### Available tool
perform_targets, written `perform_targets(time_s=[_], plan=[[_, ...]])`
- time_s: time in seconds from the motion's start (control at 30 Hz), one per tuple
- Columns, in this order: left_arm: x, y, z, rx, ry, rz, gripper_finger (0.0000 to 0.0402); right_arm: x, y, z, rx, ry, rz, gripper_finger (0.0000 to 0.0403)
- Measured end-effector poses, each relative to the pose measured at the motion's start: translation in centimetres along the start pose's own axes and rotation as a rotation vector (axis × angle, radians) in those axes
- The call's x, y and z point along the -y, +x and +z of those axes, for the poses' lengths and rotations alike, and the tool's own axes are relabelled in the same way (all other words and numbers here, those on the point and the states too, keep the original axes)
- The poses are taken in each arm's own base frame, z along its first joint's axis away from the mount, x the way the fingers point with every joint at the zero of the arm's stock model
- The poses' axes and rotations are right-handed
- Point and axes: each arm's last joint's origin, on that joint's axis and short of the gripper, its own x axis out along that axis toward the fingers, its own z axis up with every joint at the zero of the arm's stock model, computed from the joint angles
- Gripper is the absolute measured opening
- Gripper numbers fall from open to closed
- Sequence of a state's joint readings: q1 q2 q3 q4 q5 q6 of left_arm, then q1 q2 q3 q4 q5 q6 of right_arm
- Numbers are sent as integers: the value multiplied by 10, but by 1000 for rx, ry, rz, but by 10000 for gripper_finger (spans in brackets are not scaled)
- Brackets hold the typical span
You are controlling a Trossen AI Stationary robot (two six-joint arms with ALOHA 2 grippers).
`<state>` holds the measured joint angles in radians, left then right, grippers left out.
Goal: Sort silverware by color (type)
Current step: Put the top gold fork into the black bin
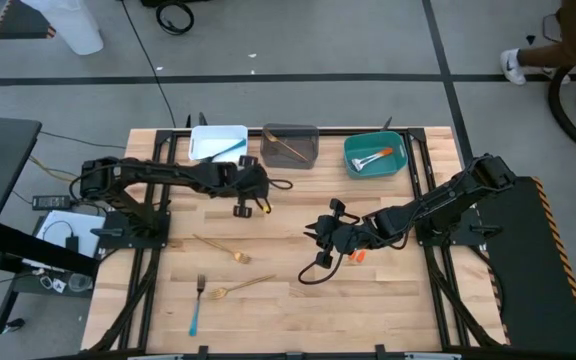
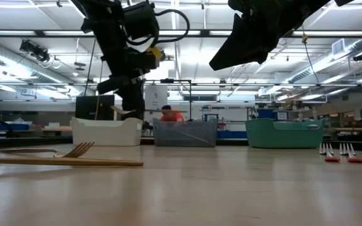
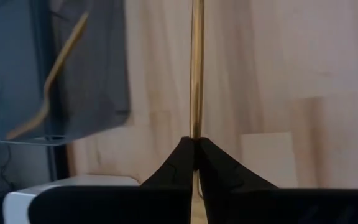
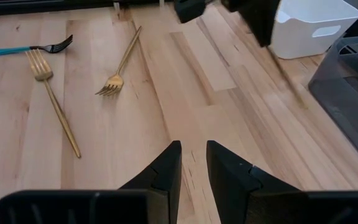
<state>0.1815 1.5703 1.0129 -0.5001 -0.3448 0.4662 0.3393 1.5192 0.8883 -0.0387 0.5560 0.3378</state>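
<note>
My left gripper [image 3: 194, 142] hangs over the table's far middle [image 1: 253, 205], in front of the grey bin [image 1: 290, 145], shut on a gold utensil [image 3: 196, 68]. My right gripper [image 4: 193, 149] hovers right of centre [image 1: 320, 235], slightly open with nothing between its fingers. Two gold forks [image 4: 51, 99] [image 4: 120, 62] and a blue-handled fork [image 1: 197, 305] lie flat on the near left of the table. Orange-handled forks [image 2: 338, 154] lie beside my right gripper. The grey bin holds a gold piece [image 3: 48, 81]. The teal bin [image 1: 375, 153] holds silver utensils. My left gripper pinches the gold utensil's thin shaft [image 3: 196, 121] between its two fingertips. The fingers slant down from the table's left. The shaft sticks out past the fingertips, clear of the table. Which end of it is in the fingers does not show.
Three bins stand in a row at the far edge: white [image 1: 218, 142], grey, teal. Bare wood lies between the two grippers and along the near right. Black arm frames [image 1: 143, 215] flank the table's left and right sides.
</note>
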Motion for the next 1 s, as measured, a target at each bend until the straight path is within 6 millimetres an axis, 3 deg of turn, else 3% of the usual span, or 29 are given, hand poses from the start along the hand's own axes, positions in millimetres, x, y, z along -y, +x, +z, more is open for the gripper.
perform_targets(time_s=[0.37, 1.0], plan=[[-32, -10, 11, 48, 30, 61, 17, 0, 0, 0, 0, -1, 0, 86], [-108, -25, 9, 173, -14, 147, 15, 0, 0, 0, -1, -1, 1, 86]])
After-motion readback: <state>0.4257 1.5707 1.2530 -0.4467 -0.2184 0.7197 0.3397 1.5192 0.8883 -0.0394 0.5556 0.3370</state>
